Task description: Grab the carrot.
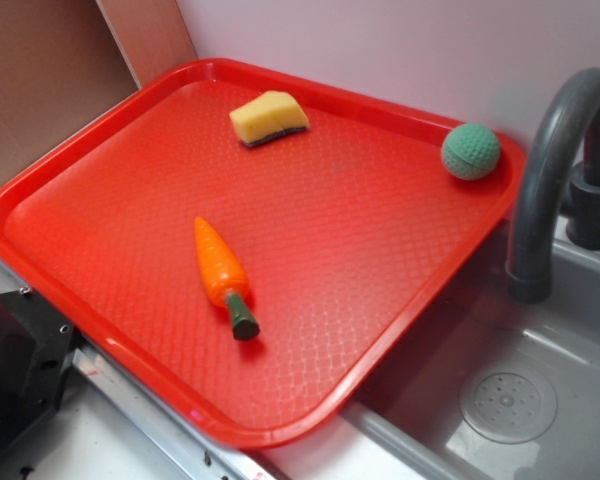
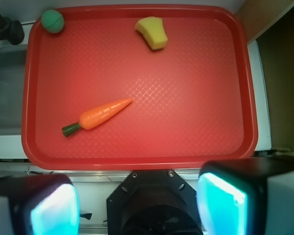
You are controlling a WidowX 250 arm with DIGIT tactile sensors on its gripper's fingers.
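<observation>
The toy carrot [image 1: 223,274] [image 2: 99,115] lies flat near the middle of the red tray [image 1: 380,300] [image 2: 196,122], its dark green stem stub toward the tray's near edge in the exterior view. A yellow sponge wedge [image 1: 269,117] [image 2: 152,32] sits by the far edge; a green dimpled ball [image 1: 470,151] [image 2: 52,21] rests in the corner nearest the grey faucet [image 1: 550,170] — beside what looks like a sink basin [image 1: 540,390]. The end effector [image 2: 137,203] hangs above the tray's edge, fingers [image 2: 220,203] spread wide apart, holding nothing.
</observation>
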